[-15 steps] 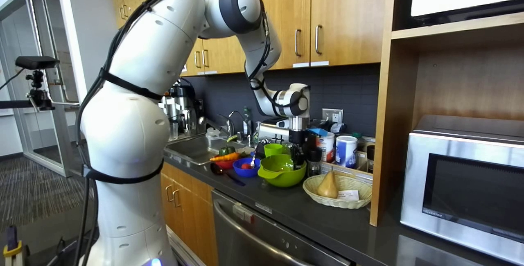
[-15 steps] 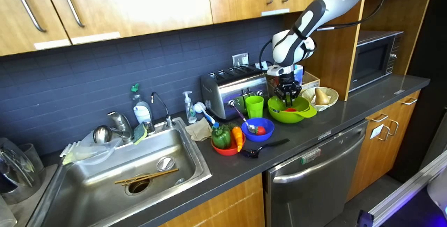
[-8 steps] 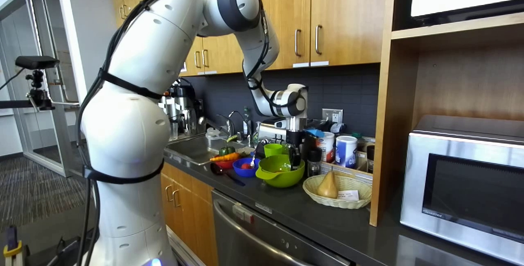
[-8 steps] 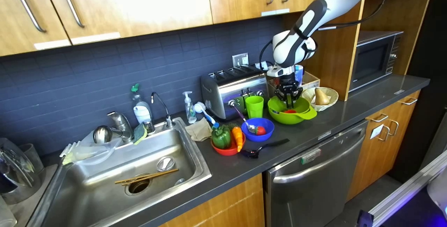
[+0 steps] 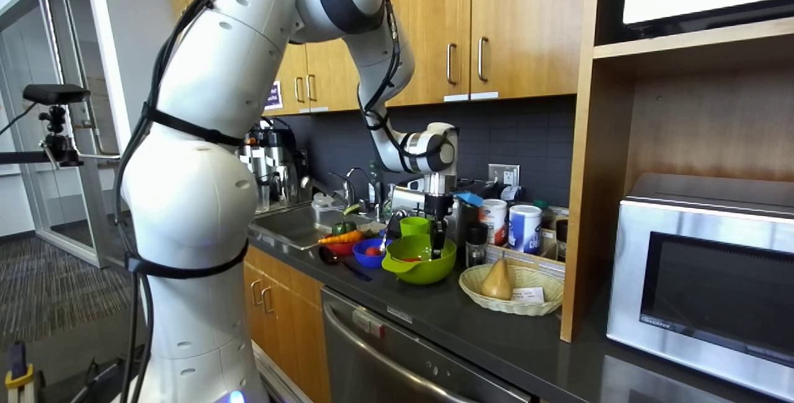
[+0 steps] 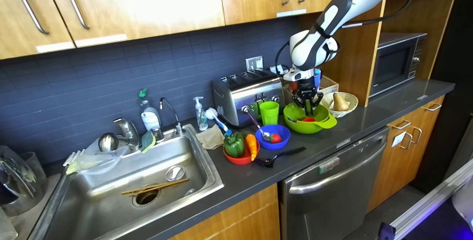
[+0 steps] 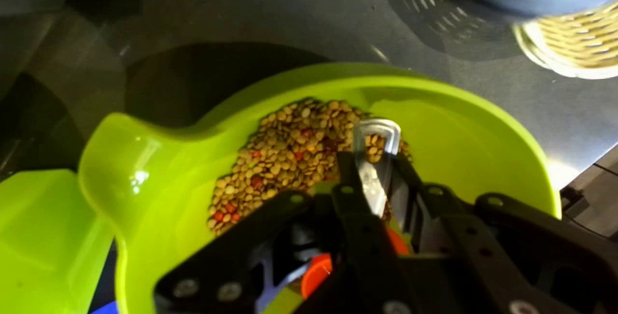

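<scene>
Metal utensil (image 7: 371, 183) inside green bowl (image 6: 303, 127), its end among lentil-like grains (image 7: 289, 145); tool (image 7: 375, 159) looks clamped on it, jaws a narrow gap apart. Bowl sits on dark, faintly shiny tabletop (image 6: 345, 128), green cup (image 6: 269, 113) and blue bowl (image 6: 275, 146) to sinkward, wicker basket (image 6: 348, 112) opposite. Toaster (image 6: 255, 95) behind cup. Farther along, steel sink (image 6: 211, 179). Dark tiled wall (image 6: 166, 66) behind; wooden cabinets (image 6: 155, 3) above, dishwasher (image 6: 329, 195) beneath. Microwave (image 6: 394, 64) in wooden shelving (image 6: 349, 66). In an exterior view, glass partition (image 5: 25, 68), striped carpet (image 5: 37, 294).

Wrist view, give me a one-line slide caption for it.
Over a lime-green bowl of lentil-like seeds, the gripper straddles a metal utensil.
</scene>
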Motion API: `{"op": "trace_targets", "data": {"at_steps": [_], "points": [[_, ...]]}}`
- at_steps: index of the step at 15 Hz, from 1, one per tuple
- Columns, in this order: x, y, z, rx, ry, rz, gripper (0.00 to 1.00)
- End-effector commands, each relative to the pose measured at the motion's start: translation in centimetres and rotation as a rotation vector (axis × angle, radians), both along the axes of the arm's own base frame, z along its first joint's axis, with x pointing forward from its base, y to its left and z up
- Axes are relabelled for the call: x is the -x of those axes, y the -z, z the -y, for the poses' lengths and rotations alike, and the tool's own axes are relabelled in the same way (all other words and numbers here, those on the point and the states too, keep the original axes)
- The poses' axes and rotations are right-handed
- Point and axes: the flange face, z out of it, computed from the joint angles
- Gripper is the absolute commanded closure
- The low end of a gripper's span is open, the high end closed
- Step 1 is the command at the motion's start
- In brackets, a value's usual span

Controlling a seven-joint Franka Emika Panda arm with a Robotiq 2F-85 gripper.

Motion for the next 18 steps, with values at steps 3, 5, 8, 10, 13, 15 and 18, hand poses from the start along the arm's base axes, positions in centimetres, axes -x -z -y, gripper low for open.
{"op": "trace_targets", "data": {"at_steps": [3, 5, 8, 10, 13, 15, 18], "points": [[1.6, -1.0, -1.1, 0.003, 0.005, 0.015, 0.95], [1.8, -0.9, -1.3, 0.004, 0.002, 0.013, 0.95], [1.6, -0.8, -1.4, -0.001, -0.006, 0.017, 0.95], [0.9, -1.0, -1.2, -0.015, 0.0, 0.023, 0.95], [0.6, -2.0, -1.2, -0.034, 0.04, 0.028, 0.95], [0.0, -2.9, -0.9, -0.043, 0.05, 0.061, 0.95], [-1.6, -4.3, 0.2, -0.039, 0.051, 0.118, 0.95]]}}
